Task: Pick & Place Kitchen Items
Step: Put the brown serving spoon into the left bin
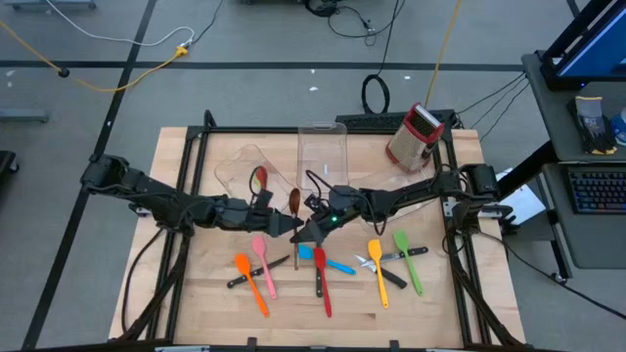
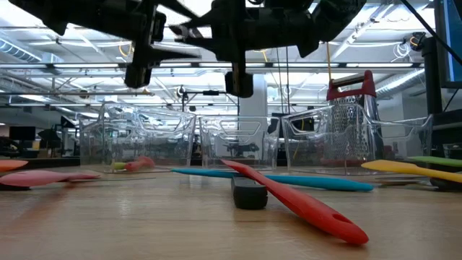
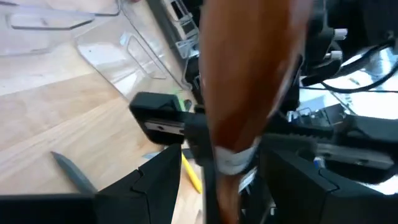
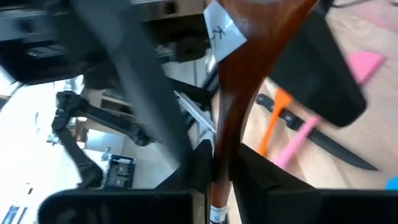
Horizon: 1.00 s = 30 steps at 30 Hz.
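Note:
A brown wooden spoon (image 1: pixel 294 201) is up between both grippers at the table's middle, bowl toward the far edge. My right gripper (image 1: pixel 313 231) comes from the right and is shut on its handle (image 4: pixel 233 81). My left gripper (image 1: pixel 290 225) comes from the left. It is open, with a finger on each side of the spoon (image 3: pixel 249 74) and a gap showing on both sides. Orange (image 1: pixel 250 282), pink (image 1: pixel 262 266), red (image 1: pixel 322 286), blue (image 1: pixel 325 260), yellow (image 1: pixel 377 270) and green (image 1: pixel 409 260) utensils and black-handled knives (image 1: pixel 387 272) lie flat near the table's near edge. My right gripper (image 4: pixel 222 168) pinches the brown spoon's handle (image 4: pixel 222 146) between its two fingers, which come from the table's right and lie across it. The bowl stands out past the fingers toward the far edge. The spoon is lifted clear of the table.
Clear bins stand at the far side: one (image 1: pixel 243 168) holds a red spoon (image 1: pixel 259 180), another (image 1: pixel 323 154) stands beside it. The red-topped grater (image 1: pixel 416 135) is at the far right. In the low view a red spatula (image 2: pixel 303 198) and a blue one (image 2: pixel 289 178) lie under the grippers.

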Each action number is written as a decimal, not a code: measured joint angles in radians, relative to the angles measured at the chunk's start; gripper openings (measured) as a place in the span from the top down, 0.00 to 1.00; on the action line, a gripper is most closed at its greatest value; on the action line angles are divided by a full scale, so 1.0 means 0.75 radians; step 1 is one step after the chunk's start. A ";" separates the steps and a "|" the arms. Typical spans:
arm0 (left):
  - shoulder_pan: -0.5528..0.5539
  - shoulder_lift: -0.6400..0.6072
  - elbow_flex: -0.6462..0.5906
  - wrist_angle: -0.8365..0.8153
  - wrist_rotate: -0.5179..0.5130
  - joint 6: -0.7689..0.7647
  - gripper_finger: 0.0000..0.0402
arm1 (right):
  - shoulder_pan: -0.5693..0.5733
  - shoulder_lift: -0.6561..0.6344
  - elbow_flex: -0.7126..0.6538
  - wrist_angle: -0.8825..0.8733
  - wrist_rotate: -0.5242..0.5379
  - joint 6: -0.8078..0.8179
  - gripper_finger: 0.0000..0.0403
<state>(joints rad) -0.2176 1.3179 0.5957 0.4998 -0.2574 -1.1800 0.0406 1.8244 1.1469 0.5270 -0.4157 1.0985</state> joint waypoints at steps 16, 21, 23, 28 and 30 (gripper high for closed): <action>0.020 0.039 0.011 -0.120 -0.036 -0.110 0.59 | -0.003 0.005 -0.002 -0.057 0.001 -0.027 0.92; 0.020 0.040 0.011 -0.079 -0.070 -0.069 0.85 | -0.003 0.005 -0.002 -0.070 0.005 -0.036 0.92; 0.019 0.040 0.011 -0.055 -0.070 -0.043 0.94 | -0.003 0.004 -0.002 -0.069 0.005 -0.041 0.92; 0.019 0.040 0.010 -0.050 -0.078 -0.046 0.95 | -0.003 0.004 -0.002 -0.071 0.002 -0.045 0.91; 0.019 0.040 0.010 -0.050 -0.078 -0.045 0.96 | -0.003 0.003 -0.002 -0.072 -0.005 -0.048 0.90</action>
<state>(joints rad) -0.2031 1.3479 0.6029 0.4620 -0.3161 -1.2137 0.0383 1.8267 1.1454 0.4732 -0.4193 1.0627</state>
